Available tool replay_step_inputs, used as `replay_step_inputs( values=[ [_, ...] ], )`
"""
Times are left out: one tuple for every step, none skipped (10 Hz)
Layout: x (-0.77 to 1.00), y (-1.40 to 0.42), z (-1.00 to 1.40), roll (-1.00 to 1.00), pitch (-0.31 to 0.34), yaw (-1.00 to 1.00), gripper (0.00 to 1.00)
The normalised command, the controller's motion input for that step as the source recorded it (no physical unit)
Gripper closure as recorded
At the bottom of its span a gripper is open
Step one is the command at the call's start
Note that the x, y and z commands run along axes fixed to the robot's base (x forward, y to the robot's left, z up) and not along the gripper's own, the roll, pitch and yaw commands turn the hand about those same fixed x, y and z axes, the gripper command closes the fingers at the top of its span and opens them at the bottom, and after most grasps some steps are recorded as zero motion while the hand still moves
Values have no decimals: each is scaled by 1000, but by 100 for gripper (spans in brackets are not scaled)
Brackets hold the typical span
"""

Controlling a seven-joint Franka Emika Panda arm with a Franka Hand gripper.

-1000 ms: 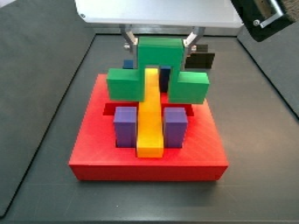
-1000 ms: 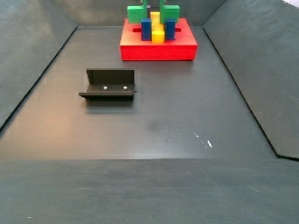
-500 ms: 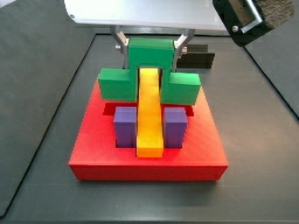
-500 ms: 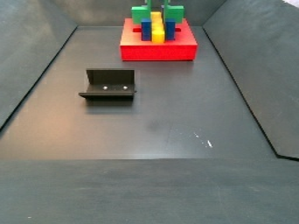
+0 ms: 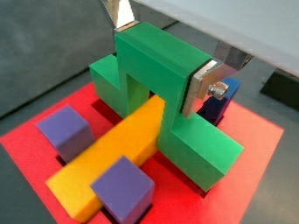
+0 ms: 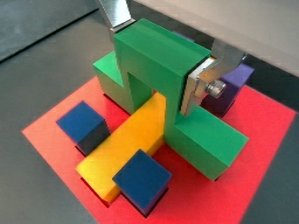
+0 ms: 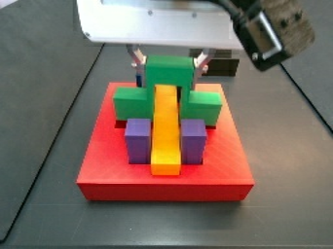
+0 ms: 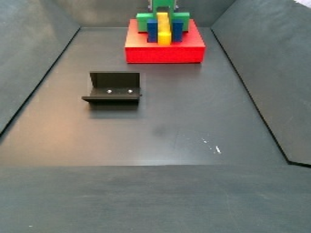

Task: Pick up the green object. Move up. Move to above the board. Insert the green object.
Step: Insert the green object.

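The green object (image 5: 163, 96) sits clamped by its tall centre arch between the fingers (image 5: 208, 86) of the gripper (image 5: 163, 52), its long axis crossing the yellow bar (image 5: 117, 157), its legs straddling it low over the board (image 5: 251, 188).

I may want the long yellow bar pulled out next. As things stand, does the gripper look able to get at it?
Not right now: the gripper is shut on the green bridge-shaped piece, which straddles the long yellow bar on the red board. The bar's near end, between the purple blocks, looks free.
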Motion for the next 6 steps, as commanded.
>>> replay_step_inputs(
  values=[
    [66, 0, -220, -39, -90, 37, 100],
    [3, 0, -111, -70, -90, 91, 100],
    [0, 0, -63, -101, -96, 134, 100],
    [0, 0, -129, -59, -94, 131, 100],
    [0, 0, -220, -61, -111, 120, 100],
    [0, -43, -306, -46, -129, 106, 100]
  ],
)
